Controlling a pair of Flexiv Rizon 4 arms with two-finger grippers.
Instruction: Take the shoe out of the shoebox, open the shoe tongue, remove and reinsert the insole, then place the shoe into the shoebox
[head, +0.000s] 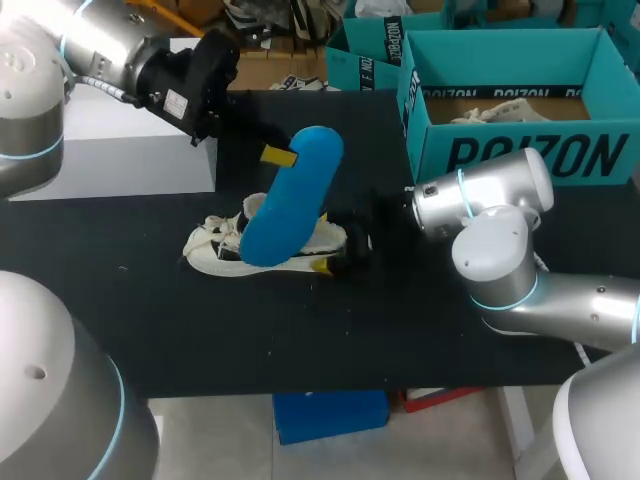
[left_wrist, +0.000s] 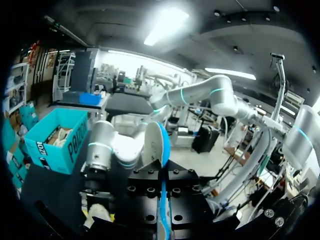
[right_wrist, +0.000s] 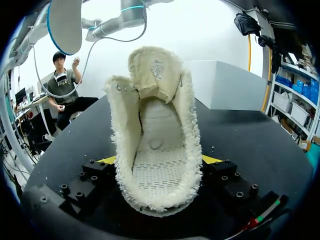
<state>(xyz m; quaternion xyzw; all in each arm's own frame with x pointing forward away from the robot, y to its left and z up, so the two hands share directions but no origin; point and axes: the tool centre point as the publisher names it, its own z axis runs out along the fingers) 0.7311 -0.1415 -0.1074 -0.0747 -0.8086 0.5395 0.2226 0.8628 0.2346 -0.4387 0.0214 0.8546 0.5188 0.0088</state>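
left gripper (left_wrist: 162, 202) is clamped on the blue insole (head: 290, 195), centre frame, slanting down-left just above the white shoe (head: 225, 250). right gripper (right_wrist: 159, 162) is pinching the shoe's heel end on the table.

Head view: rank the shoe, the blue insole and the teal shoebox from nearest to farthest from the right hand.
1. The shoe: nearest, its right end sits between the fingers of the right hand.
2. The blue insole: just left of that hand, standing up over the shoe, gripped by the left hand.
3. The teal shoebox: farthest, at the back right.
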